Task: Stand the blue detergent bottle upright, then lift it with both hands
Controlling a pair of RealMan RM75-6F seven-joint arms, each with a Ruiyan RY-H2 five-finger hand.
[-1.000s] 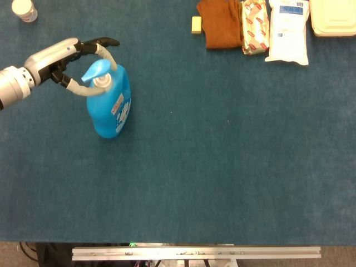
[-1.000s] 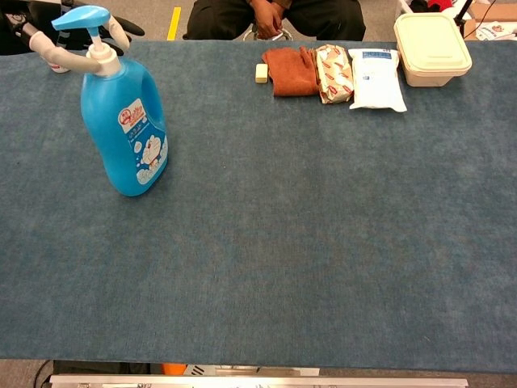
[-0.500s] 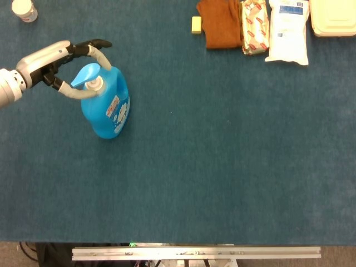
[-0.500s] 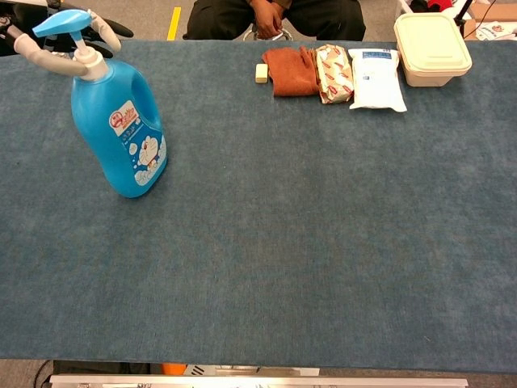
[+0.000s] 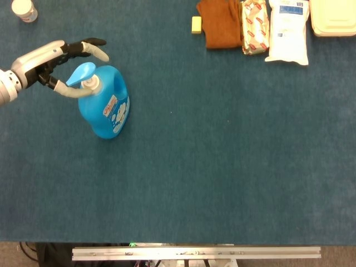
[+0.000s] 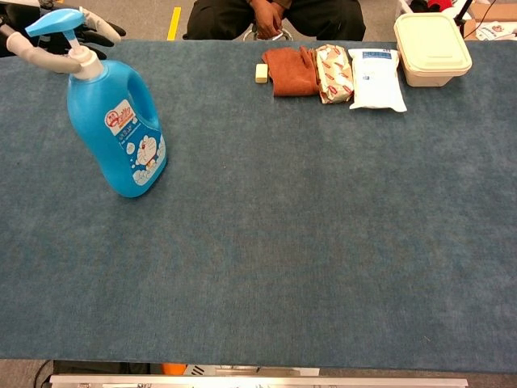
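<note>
detergent bottle (image 5: 104,108) stands tilted on the table (image 5: 222,167) at its left side, pump head (image 5: 80,74) leaning toward the left edge. the left hand (image 5: 53,61) sits just left of the pump, one finger (image 5: 71,93) against its neck, another behind it. at the far edge, left to right: small block (image 5: 196,24), folded cloth (image 5: 221,25), wrapped packet (image 5: 255,25), pouch (image 5: 288,30), lidded box (image 5: 332,16). a small jar (image 5: 24,9) stands at the far left corner.

The desk (image 5: 222,167) is covered in dark blue felt. The bottle (image 5: 105,107) is bright blue with a lighter blue pump and a cartoon-printed label. At the far edge lie a rust-brown cloth (image 5: 219,22), a white packet (image 5: 288,30) and a cream box (image 5: 334,16).
</note>
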